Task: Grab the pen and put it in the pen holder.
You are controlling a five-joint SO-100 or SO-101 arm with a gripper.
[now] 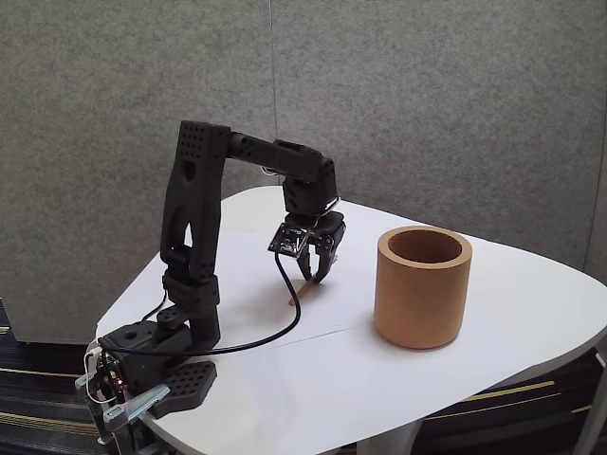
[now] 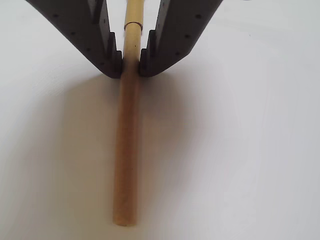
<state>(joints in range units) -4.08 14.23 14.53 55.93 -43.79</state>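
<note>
Black arm: we see the arm (image 1: 194, 237) at the left of the fixed view, clamped to the edge of the white table (image 1: 531, 313), elbow raised, wrist bent down.
Cable: a black cable (image 1: 256, 336) loops from its base to the wrist.
Claw: we find the gripper (image 2: 130, 62) lowered to the tabletop, its two fingers closed against the sides of the pen (image 2: 127, 150).
Pen: tan wood, lying flat on the table; in the wrist view it runs from between the fingertips down toward the lower edge.
Pen holder: the brown pen holder (image 1: 422, 287) stands upright to the right, well apart from the claw.
</note>
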